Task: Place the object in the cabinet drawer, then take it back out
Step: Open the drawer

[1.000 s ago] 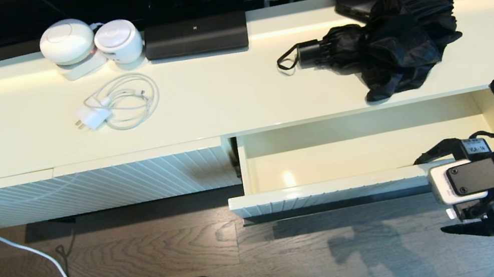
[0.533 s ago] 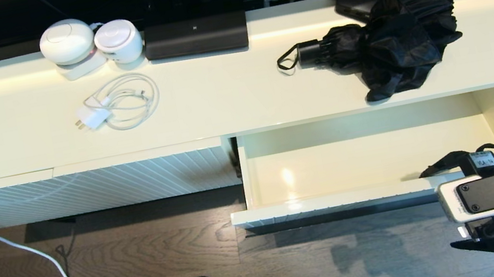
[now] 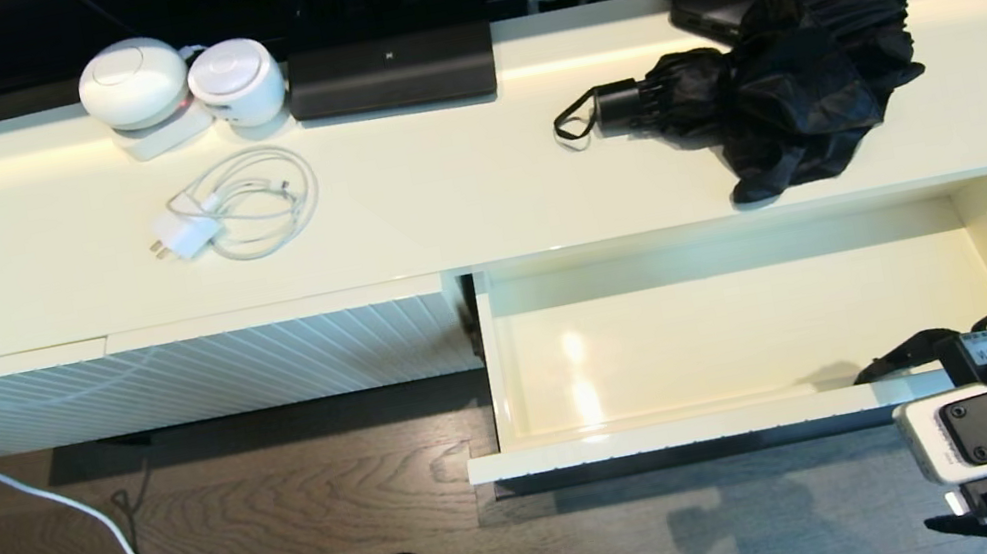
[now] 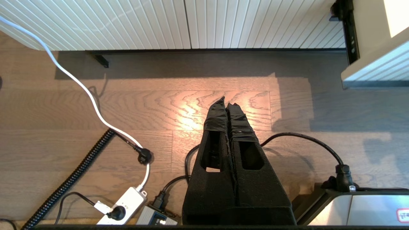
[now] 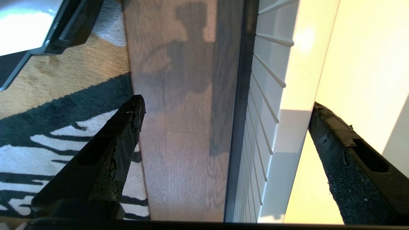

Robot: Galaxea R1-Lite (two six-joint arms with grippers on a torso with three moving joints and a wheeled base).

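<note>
Your right gripper sat at the right end of the pulled-out cabinet drawer, its black, tape-wrapped fingers spread wide and holding nothing; one finger was over the glossy cream interior, the other out over the wood-grain floor, straddling the vertically ribbed front and its thin dark bottom edge. A small white tag on that wrist carried printed characters, possibly "VOA-14", though you could not read them surely. The black folding umbrella lay on the smooth cream cabinet top, above the drawer, its loose fabric bunched, its short cylindrical handle and wrist loop pointing left. Behind it lay a flat black box with a white sticker. Farther left sat a coiled white cable with a plug and two rounded white devices. Your left gripper hung over the floor, its fingers pressed together.
</note>
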